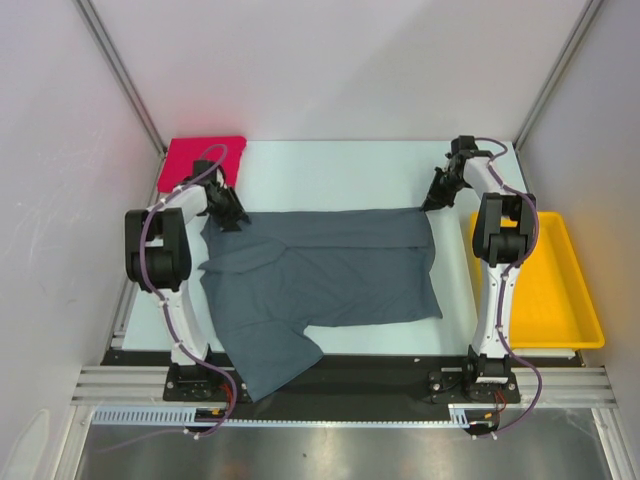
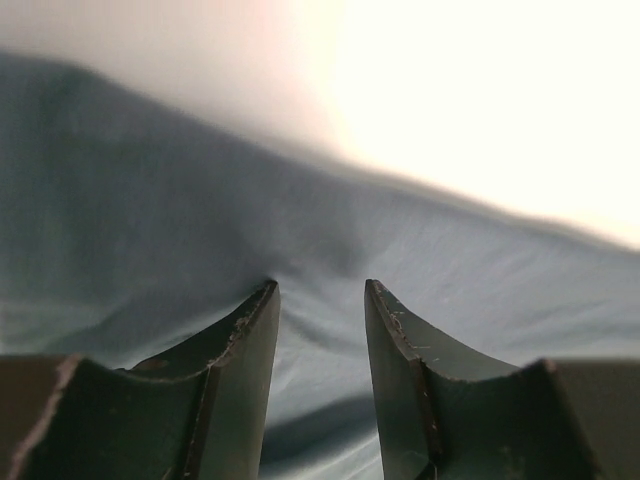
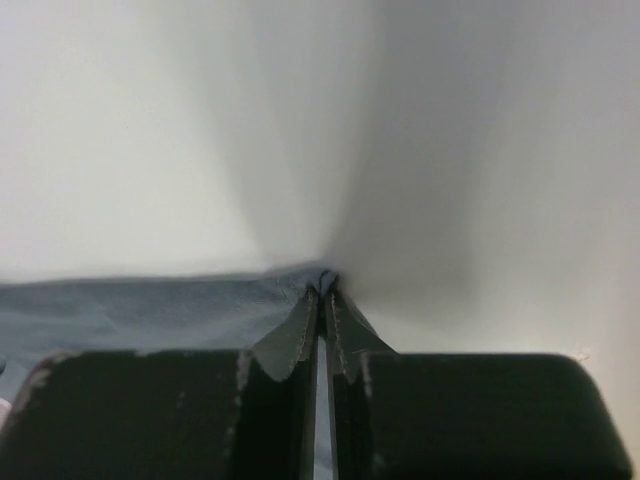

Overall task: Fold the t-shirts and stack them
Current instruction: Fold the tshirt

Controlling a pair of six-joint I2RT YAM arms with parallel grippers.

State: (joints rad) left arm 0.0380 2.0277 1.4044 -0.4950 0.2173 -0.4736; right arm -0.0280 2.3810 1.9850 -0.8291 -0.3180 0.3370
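The slate-grey t-shirt (image 1: 330,270) lies spread across the table, with one part hanging toward the front edge near the left arm's base. My left gripper (image 1: 230,218) is at its back left corner. Its jaws stand apart in the left wrist view, gripper (image 2: 320,285) tips down on the grey cloth (image 2: 150,220), which puckers between them. My right gripper (image 1: 432,203) is at the shirt's back right corner. The right wrist view shows that gripper (image 3: 327,290) shut, pinching the grey edge (image 3: 130,310). The pinkish-red t-shirt (image 1: 195,158) lies folded at the back left.
A yellow plastic tray (image 1: 555,290) sits to the right of the right arm. White walls with metal posts close in the back and both sides. The arm bases stand on a rail along the near edge.
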